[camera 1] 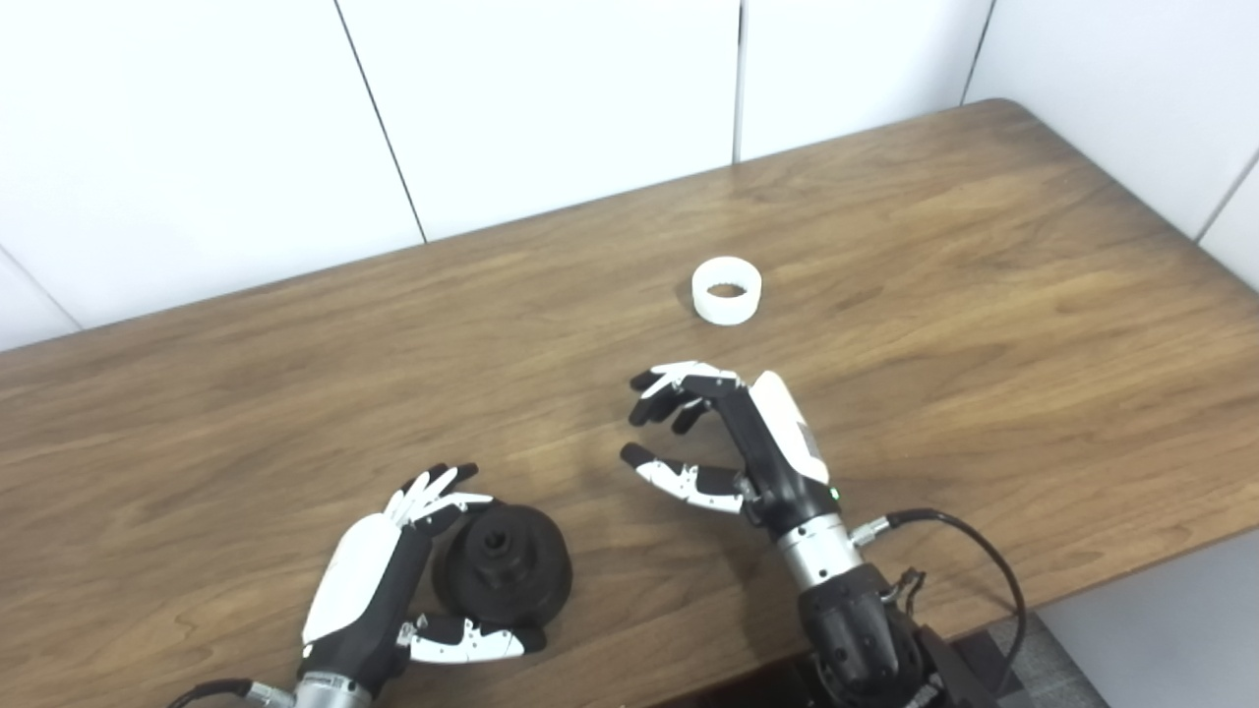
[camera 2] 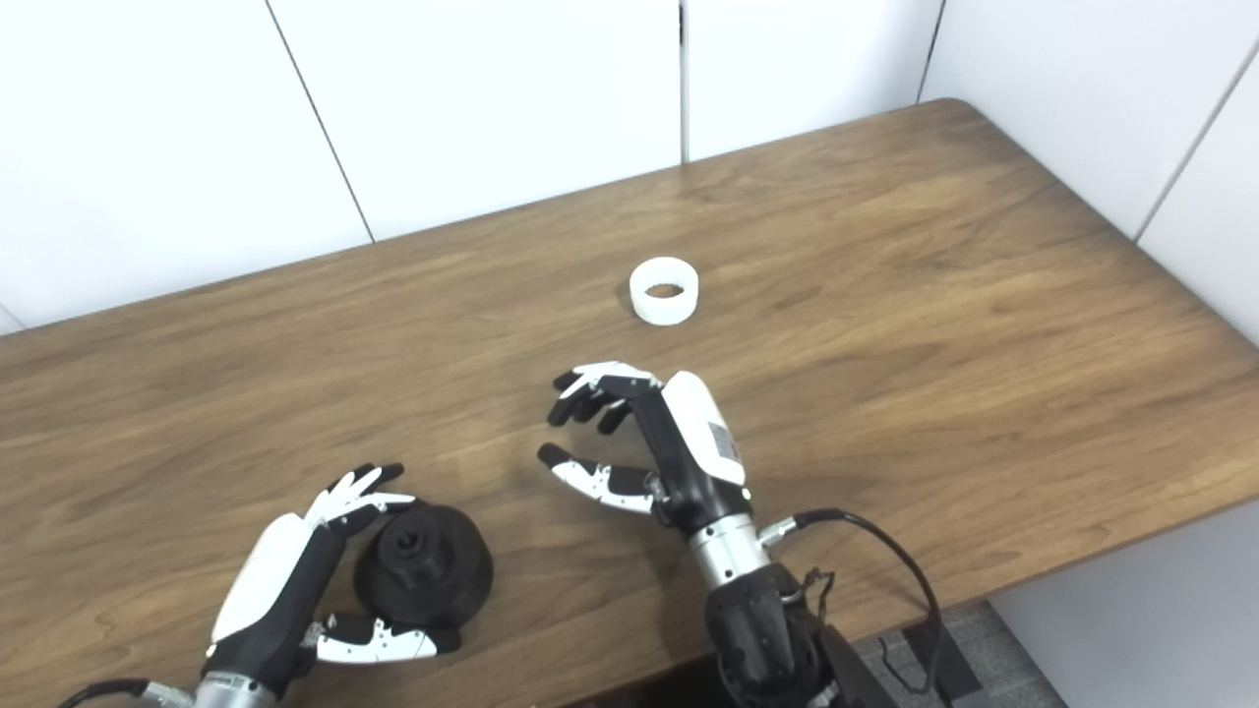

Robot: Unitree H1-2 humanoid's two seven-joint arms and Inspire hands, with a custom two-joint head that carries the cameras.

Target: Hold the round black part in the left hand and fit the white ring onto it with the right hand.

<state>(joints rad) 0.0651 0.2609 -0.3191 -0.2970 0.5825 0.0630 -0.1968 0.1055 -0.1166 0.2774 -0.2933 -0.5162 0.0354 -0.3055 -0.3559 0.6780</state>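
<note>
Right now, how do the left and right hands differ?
The left hand is cupped around the round black part, fingers behind it and thumb in front; the right hand is open and holds nothing. The left sits near the table's front edge; the right is farther in, short of the white ring. Both are black and white.

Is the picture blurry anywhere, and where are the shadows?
Left eye view: soft all over; the white plastic ring casts a faint shadow on the brown wooden table. Right eye view: same softness; the round black part looks almost featureless, with a dim shadow under the right hand.
</note>
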